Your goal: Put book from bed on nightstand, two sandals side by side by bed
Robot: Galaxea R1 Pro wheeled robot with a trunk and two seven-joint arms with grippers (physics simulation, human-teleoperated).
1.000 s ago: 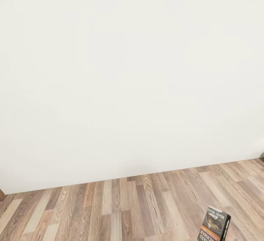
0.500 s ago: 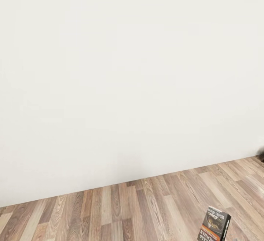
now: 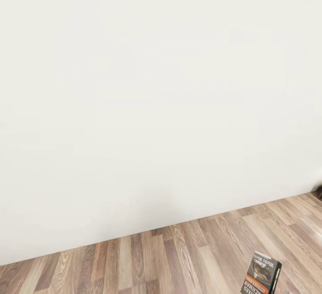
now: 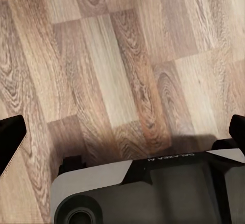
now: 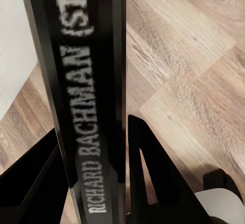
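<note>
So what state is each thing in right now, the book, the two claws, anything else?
Book: held upright off the floor, spine facing the right wrist camera, clamped between dark fingers.
Right gripper: shut on the book, a finger on each side of it.
Left gripper: open, holding nothing, fingers spread wide over the floor.
Wall: plain white, bare.

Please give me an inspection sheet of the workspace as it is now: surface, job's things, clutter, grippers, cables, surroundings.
Surface: wood-plank floor.
Job's things: book held upright between the jaws of the right gripper; spine reads "RICHARD BACHMAN".
Clutter: nothing seen.
Grippers: right gripper shut on the book; left gripper over the floor, jaws wide apart and holding nothing.
Cables: nothing seen.
Surroundings: plain white wall; a dark object at the head view's right edge, too cut off to identify.
</note>
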